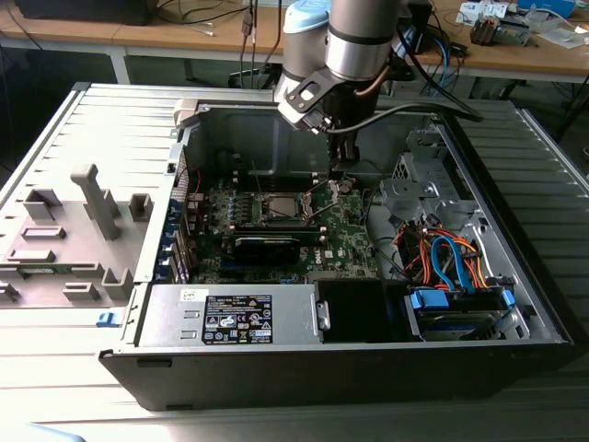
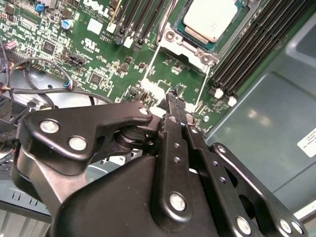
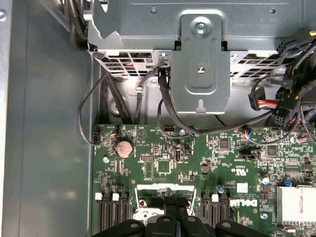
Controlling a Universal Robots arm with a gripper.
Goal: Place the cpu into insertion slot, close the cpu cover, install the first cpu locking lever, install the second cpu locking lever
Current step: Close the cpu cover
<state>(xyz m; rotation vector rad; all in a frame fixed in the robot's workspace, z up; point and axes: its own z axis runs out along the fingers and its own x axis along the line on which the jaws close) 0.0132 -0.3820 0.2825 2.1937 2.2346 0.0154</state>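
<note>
The cpu (image 2: 210,19) lies pale and silvery in the insertion slot (image 2: 170,35) on the green board, and it shows as a light square (image 1: 278,208) in the exterior view. The cpu cover (image 3: 165,189), a thin silver frame with an open middle, is swung back from the socket toward the gripper. My gripper (image 2: 174,98) hangs just over that frame's edge with its black fingers shut together and nothing between them. Contact with the cover cannot be told. In the exterior view the gripper (image 1: 342,175) stands on the socket's right side.
Black memory slots (image 2: 247,49) flank the socket. A metal drive cage (image 3: 200,64) with black cables (image 3: 168,113) rises beyond the board's edge. A long black card (image 1: 267,247), the power supply (image 1: 230,318) and coloured cables (image 1: 451,258) fill the case front.
</note>
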